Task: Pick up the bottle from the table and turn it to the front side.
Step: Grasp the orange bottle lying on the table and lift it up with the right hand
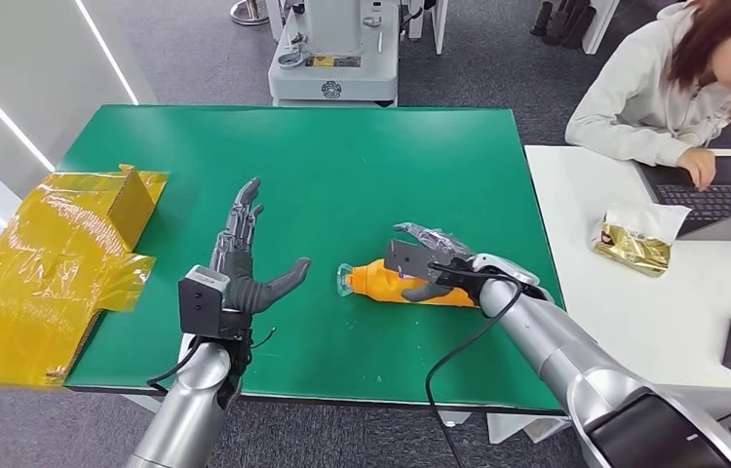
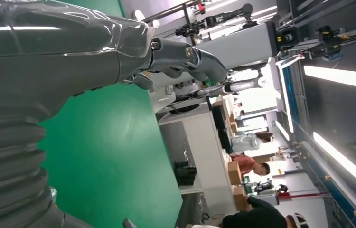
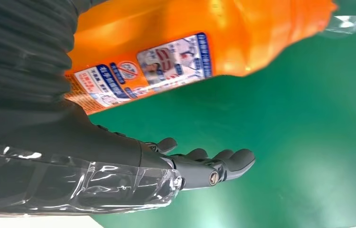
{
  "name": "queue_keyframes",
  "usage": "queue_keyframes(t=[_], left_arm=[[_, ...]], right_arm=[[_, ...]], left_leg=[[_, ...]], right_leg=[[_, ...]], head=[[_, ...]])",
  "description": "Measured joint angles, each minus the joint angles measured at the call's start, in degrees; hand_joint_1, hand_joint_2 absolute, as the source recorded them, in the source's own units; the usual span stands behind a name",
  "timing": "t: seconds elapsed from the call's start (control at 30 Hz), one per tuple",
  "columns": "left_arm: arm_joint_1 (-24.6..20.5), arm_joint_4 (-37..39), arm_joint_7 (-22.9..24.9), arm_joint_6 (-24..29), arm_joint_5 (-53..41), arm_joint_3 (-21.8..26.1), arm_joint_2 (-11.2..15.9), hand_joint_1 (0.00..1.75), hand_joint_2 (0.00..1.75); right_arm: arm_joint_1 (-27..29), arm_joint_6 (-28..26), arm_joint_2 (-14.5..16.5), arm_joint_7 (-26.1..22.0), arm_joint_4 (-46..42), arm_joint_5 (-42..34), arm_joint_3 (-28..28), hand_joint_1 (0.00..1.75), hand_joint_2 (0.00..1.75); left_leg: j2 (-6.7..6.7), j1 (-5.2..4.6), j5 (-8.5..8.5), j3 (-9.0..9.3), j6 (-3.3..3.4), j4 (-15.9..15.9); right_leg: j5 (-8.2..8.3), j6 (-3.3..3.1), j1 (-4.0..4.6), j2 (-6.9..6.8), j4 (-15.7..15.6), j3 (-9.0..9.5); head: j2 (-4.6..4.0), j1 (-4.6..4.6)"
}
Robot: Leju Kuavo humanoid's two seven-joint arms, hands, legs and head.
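Now the orange bottle (image 1: 393, 282) lies on its side on the green table (image 1: 342, 166), clear cap twd the left hand (image 1: 245, 263). Right hand (image 1: 430, 261) rests over it, grip unclear. Left hand spread, holding nothing.

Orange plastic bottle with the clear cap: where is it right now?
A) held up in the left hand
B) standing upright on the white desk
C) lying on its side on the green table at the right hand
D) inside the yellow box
C: the orange plastic bottle lies on its side on the green table, with the right hand over it and the left hand apart and open.
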Motion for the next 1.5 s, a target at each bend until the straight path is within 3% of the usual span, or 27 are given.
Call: queue_keyframes(t=[1.0, 1.1, 1.13, 1.23, 1.5], left_arm=[[0.59, 1.46, 0.15, -0.64, 3.26, 0.03, 0.7, 0.0, 1.75], [0.65, 1.45, 0.63, -0.63, 3.58, 0.03, 0.84, 0.0, 1.75], [0.67, 1.43, 0.82, -0.62, 3.7, 0.03, 0.9, 0.0, 1.75], [0.84, 1.32, 1.1, -0.55, 3.95, 0.03, 1.04, 0.0, 1.75], [1.4, 0.9, 1.84, -0.69, 4.32, 0.03, 1.39, 0.0, 1.75]], right_arm=[[-0.91, 3.76, -6.18, 1.03, 2.02, -4.73, 8.07, 0.0, 1.75], [-1.07, 4.11, -6.46, 1.12, 2.02, -5.27, 8.74, 0.41, 1.75], [-1.11, 4.19, -6.56, 1.13, 2.01, -5.36, 8.96, 0.74, 1.75], [-1.2, 4.48, -6.91, 1.29, 1.97, -5.76, 9.59, 1.4, 1.75], [-1.08, 4.41, -8.2, 2.61, 1.19, -7.94, 10.51, 1.5, 1.75]], left_leg=[[0.01, 0.0, 0.01, -0.04, 0.0, 0.04], [0.01, 0.0, 0.01, -0.04, 0.01, 0.05], [0.01, 0.0, 0.01, -0.04, 0.01, 0.05], [0.01, 0.0, 0.01, -0.04, 0.01, 0.07], [0.01, 0.0, 0.02, -0.04, 0.03, 0.12]], right_leg=[[0.05, 0.05, 0.0, 0.01, 0.0, -0.01], [0.06, 0.06, 0.0, 0.01, 0.0, -0.01], [0.06, 0.07, 0.0, 0.01, 0.0, -0.01], [0.08, 0.09, 0.0, 0.01, 0.0, 0.0], [0.11, 0.14, 0.0, 0.01, 0.0, 0.0]], head=[[0.0, 0.0], [0.0, 0.01], [0.0, 0.01], [0.0, 0.01], [0.0, 0.0]])
